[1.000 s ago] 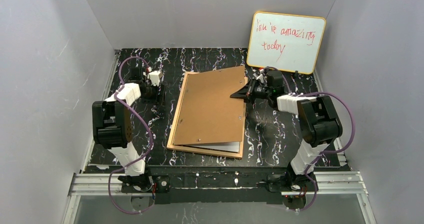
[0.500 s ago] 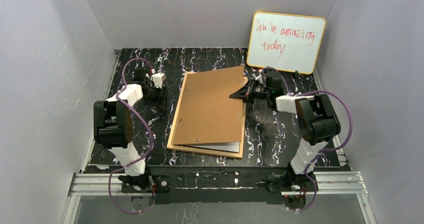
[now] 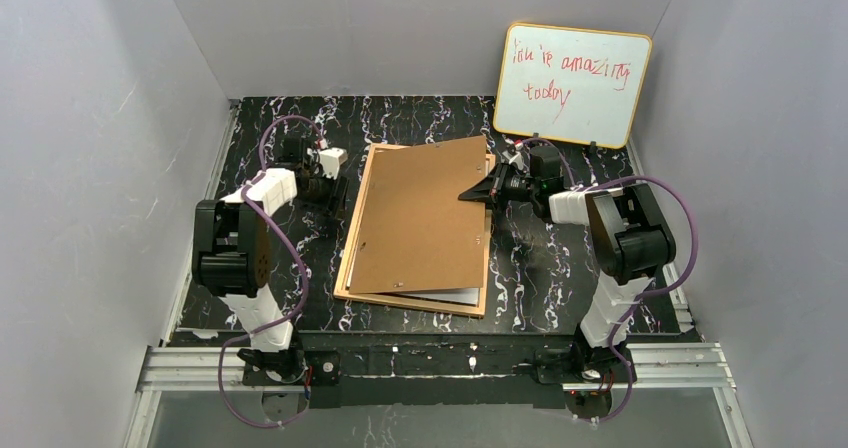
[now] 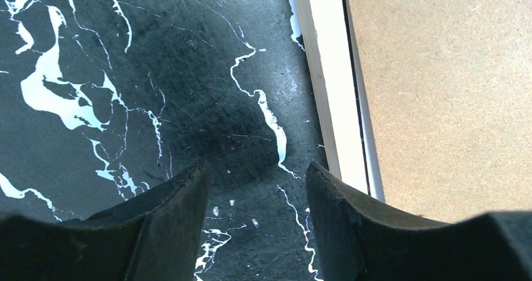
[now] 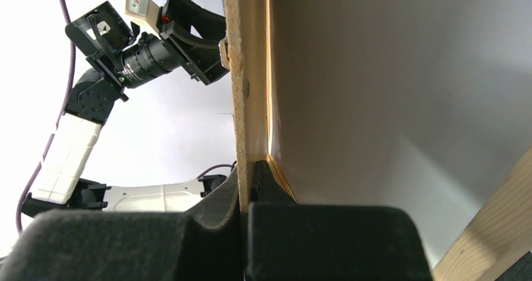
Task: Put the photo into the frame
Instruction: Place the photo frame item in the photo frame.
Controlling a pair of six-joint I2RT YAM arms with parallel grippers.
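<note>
The large glossy photo (image 3: 447, 294) is judged to lie white back up inside the thin light-orange wooden frame (image 3: 349, 238). Only a pale strip of it is seen at the near edge, under the brown fibreboard back panel (image 3: 425, 213). The frame is laid flat in the middle of the black, white-veined marble desk (image 3: 300, 128).

The panel is held tilted and slightly skewed. Its right edge is raised and pinched in the closed right jaws, and its left edge appears to rest low by the frame's left rail. The left jaws are spread open and empty above bare desk, just beside that rail.

The step in hand is judged to be the closing of the panel over the photo. The panel would best be lowered slowly, with its left edge seated inside the rail, so that the photo is not dragged or creased. The corners should be squared to the frame before release, and the frame could be steadied against sliding by the left jaws.
</note>
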